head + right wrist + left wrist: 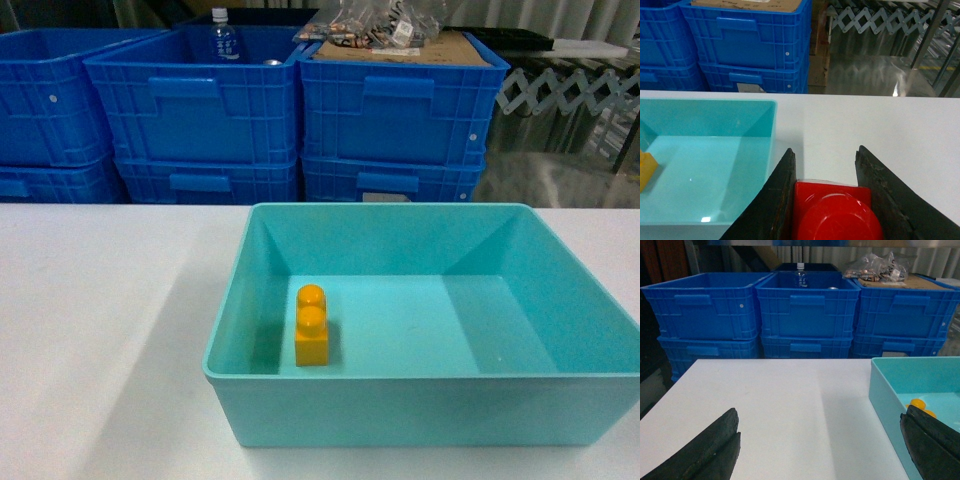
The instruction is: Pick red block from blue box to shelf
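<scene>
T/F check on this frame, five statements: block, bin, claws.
1. The red block sits between the right claw's fingers. True.
2. The red block lies inside the blue box. False: only the yellow brick is in it; the red block is outside, over the white table.
3. The left claw is open and empty. True.
4. The yellow brick lies near the box's right wall. False: it is near the left wall in the head view.
5. Dark blue crates are stacked behind the table. True.

Cool, perhaps overhead light; soft focus
</scene>
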{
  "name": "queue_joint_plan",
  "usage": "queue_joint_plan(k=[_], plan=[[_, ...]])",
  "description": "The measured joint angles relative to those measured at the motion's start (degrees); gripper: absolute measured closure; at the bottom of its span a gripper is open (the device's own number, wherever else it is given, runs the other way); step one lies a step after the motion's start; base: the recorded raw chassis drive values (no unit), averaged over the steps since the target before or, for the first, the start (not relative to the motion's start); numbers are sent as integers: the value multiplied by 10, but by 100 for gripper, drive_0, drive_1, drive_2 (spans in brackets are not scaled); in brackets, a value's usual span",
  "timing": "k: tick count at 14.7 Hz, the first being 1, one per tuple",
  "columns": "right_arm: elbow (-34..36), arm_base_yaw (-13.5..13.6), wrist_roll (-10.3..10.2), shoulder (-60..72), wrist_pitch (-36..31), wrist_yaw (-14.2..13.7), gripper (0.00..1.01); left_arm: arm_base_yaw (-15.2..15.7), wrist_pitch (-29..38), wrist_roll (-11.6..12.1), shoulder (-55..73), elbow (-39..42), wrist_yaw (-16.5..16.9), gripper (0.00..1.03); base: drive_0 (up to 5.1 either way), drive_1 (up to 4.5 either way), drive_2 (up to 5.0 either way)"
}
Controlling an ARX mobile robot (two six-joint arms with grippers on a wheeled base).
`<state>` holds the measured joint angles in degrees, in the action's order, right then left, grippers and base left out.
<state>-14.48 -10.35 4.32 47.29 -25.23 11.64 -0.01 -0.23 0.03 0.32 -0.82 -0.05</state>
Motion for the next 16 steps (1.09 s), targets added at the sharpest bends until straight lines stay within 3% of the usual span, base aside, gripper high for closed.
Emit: queue_joint_plan(k=[5,9,12,14,15,16], plan=[[24,1,-19,-86,16,3,71,0,0,0,0,0,0,5,0,0,0],[52,-33,-29,-143,9,57,71,0,0,0,0,0,0,5,0,0,0],[59,-30,-32,-134,22,80,71,0,0,0,0,0,0,5,0,0,0],[58,-2,-36,-119,26,74,71,0,0,0,0,0,0,5,0,0,0],[56,60,-44,-127,56,61,71,0,0,0,0,0,0,5,0,0,0],[56,90,-50,-145,73,55,72,0,0,0,0,0,0,5,0,0,0]])
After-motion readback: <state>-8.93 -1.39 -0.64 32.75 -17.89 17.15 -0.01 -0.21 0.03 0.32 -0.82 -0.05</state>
